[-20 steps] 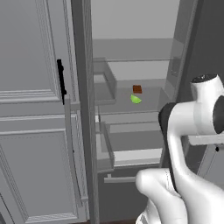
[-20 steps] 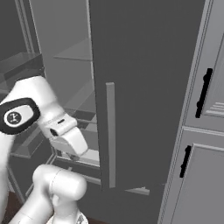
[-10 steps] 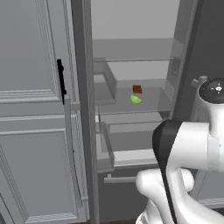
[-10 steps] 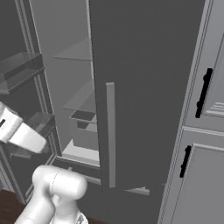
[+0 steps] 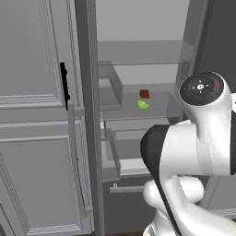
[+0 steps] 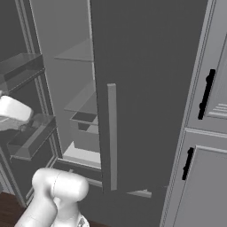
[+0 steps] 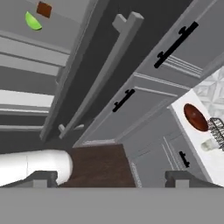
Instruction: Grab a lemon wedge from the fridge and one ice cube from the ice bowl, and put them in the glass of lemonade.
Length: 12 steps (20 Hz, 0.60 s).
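The fridge (image 5: pixel 138 55) stands open, its shelves light grey. On a middle shelf lies the tiny yellow-green lemon wedge (image 5: pixel 143 104), just below a small brown cube (image 5: pixel 144 93). In the hand view the lemon wedge (image 7: pixel 33 21) sits at the top left, far from my gripper (image 7: pixel 111 178). The gripper is open, its fingertips (image 7: pixel 41 178) wide apart with nothing between them. The reddish-brown ice bowl (image 7: pixel 195 117) rests on a pale counter at the right edge. I cannot make out the glass of lemonade for certain.
The fridge's dark right door (image 6: pixel 142 88) swings outward with a pale bar handle (image 6: pixel 111 137). Panelled grey cupboards with black handles (image 6: pixel 206 93) flank the fridge on both sides. A black wire basket (image 7: pixel 216 129) stands beside the bowl. Dark wood floor (image 7: pixel 100 166) lies below the hand.
The arm has swung: its upper links moved left in the left base view. The hand slid out to the left edge of the right base view.
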Motion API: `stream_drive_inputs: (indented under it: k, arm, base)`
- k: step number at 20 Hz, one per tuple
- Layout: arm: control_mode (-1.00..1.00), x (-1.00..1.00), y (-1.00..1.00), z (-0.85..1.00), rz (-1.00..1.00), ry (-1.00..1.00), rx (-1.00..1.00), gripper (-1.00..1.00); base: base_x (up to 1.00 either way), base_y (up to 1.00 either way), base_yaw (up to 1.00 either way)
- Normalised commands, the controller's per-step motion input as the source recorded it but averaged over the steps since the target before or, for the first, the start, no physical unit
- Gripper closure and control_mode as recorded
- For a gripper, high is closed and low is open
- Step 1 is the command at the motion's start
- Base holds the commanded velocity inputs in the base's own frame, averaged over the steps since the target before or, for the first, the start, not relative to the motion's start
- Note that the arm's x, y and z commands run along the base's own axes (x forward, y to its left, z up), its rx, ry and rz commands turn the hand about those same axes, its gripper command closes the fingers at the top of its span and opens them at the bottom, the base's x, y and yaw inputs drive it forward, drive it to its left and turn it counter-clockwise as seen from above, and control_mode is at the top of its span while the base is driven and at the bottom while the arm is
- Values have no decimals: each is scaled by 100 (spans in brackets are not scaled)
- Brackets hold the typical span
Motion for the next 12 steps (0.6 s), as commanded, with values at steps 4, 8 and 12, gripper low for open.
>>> stream_drive_inputs:
  k: [4, 8, 12]
  arm:
    - [-100, 48, -21, 0, 44, 0, -16, -100]
    - [-100, 94, 4, -5, 44, 15, -27, -100]
    - [-100, 100, 2, -10, 39, 40, -26, -100]
  base:
    - [0, 0, 0]
    - [0, 0, 0]
    - [0, 0, 0]
